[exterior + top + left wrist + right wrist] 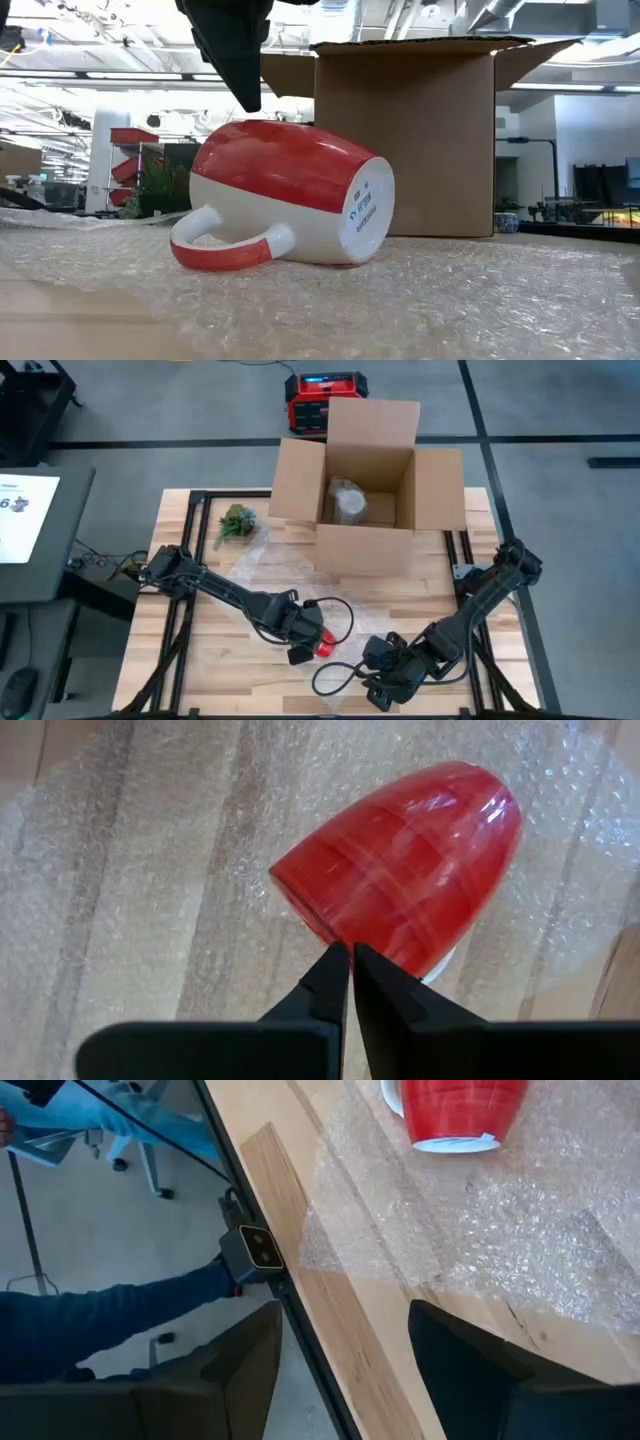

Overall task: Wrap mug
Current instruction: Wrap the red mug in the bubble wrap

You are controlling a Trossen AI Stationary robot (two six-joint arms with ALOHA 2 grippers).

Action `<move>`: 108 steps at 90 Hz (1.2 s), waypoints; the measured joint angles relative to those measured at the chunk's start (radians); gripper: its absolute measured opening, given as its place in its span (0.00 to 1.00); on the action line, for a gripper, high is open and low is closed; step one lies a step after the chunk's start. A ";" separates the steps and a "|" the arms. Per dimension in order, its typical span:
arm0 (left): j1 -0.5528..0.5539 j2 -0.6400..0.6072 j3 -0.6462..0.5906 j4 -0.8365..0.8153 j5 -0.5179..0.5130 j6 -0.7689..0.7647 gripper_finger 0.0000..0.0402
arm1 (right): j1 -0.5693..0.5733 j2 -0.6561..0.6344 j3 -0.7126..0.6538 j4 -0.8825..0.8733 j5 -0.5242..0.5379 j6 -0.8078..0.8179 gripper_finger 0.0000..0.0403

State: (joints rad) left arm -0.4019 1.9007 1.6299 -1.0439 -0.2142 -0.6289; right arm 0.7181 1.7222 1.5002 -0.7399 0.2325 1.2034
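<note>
Mug (285,195) is red over a white lower body, red handle, white base with small print too fine to read; lying on its side on the bubble wrap (480,300) near the bench (200,660) front, ahead of the cardboard box (365,480). Left end effector (350,970) fingers pressed together, tips just above the mug. Right end effector (340,1350) fingers apart, holding nothing, at the front bench edge. Mug mostly hidden under left arm from above; box contents unclear.
</note>
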 joint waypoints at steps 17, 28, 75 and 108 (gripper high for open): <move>0.002 0.000 0.000 0.016 0.009 0.004 0.13 | 0.000 0.000 0.000 0.000 0.000 -0.007 0.51; 0.004 0.000 0.000 0.016 0.016 -0.008 0.23 | 0.000 0.000 0.000 0.000 0.000 -0.009 0.51; 0.043 -0.037 -0.112 0.003 0.232 -0.010 0.32 | 0.007 0.000 0.000 0.001 0.001 -0.018 0.51; 0.084 -0.235 -0.527 0.655 0.382 -0.109 0.41 | 0.046 0.000 0.000 -0.001 0.001 0.011 0.51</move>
State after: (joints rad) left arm -0.3174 1.6655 1.1033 -0.3886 0.1676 -0.7376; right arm 0.7638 1.7222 1.5002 -0.7406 0.2333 1.2144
